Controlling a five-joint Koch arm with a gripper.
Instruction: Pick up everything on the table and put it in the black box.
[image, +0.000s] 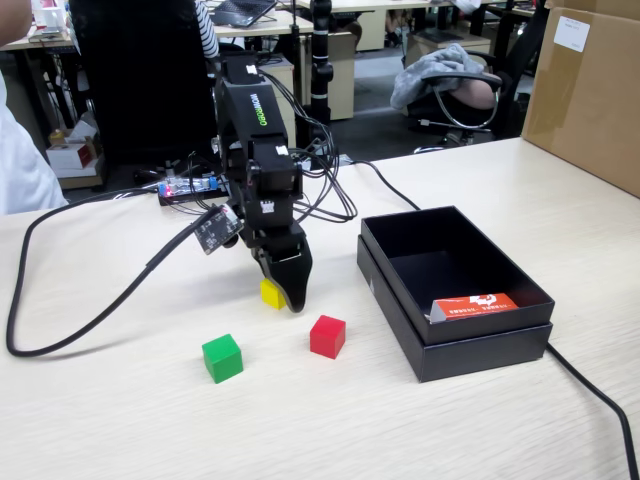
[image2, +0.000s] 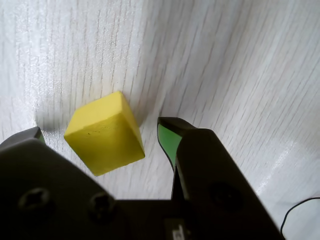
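My pincer (image2: 100, 132) is black, one finger lined green inside. The cube (image2: 105, 132) at it is plain yellow. Beside the black box (image: 455, 325) sit a red cube (image: 327, 336) and a green cube (image: 222, 357), on my pale wood-grain table (image: 120, 420).

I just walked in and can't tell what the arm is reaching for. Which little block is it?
Find the black box on the pale table, then look left in the fixed view to the black arm. Between its open jaws sits the yellow cube. The green cube and red cube lie nearer the camera, untouched.
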